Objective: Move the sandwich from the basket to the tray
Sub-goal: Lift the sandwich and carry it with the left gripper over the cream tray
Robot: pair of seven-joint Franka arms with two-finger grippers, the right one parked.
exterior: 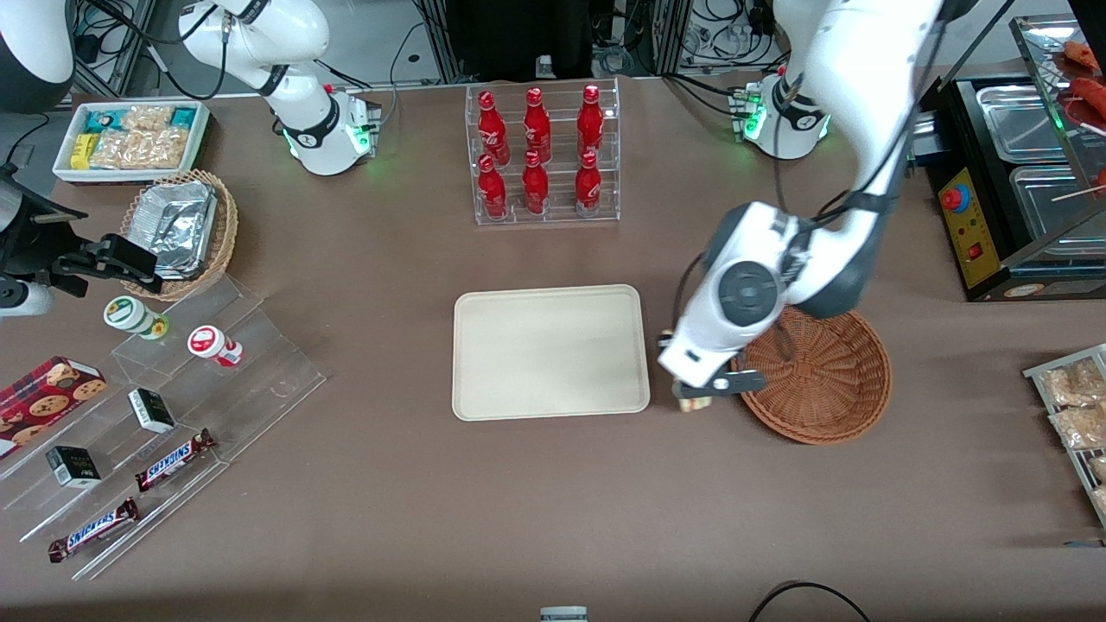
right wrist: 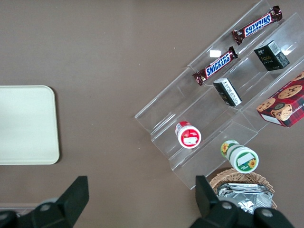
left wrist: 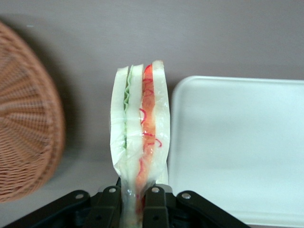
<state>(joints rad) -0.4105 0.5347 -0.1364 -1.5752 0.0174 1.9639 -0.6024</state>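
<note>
The claw (left wrist: pixel 135 197) is clamped on the sandwich (left wrist: pixel 140 133), its black fingers (left wrist: pixel 110 202) pressing the narrow end of the clear, crinkled wrapper from both sides. The sandwich stands on edge in the wrist view, a wedge of pale bread slices with a green leafy layer next to a red-orange one, the film glossy over them. In the front view the claw (exterior: pixel 702 395) hangs over the bare brown counter (exterior: pixel 553 518) in the gap between the basket (exterior: pixel 821 380) and the tray (exterior: pixel 550 352), with the sandwich (exterior: pixel 691 403) just showing under it, outside the basket and not yet over the tray.

The basket is round, shallow, reddish-brown woven wicker with a ribbed rim. The tray is a flat cream rectangle with rounded corners and a low rim, smooth and matte.

Farther from the front camera than the tray stands a clear acrylic rack (exterior: pixel 544 155) of six red bottles with white script on them that I cannot make out. Toward the parked arm's end, clear stepped shelves (exterior: pixel 173 415) carry two bars (exterior: pixel 175 460) reading "SNICKERS", small dark boxes, two round white-lidded tubs and a red tartan cookie box (exterior: pixel 43 393). Nearby sit a lighter wicker basket of crumpled foil containers (exterior: pixel 177 226) and a white bin of packaged snacks (exterior: pixel 131 140).
</note>
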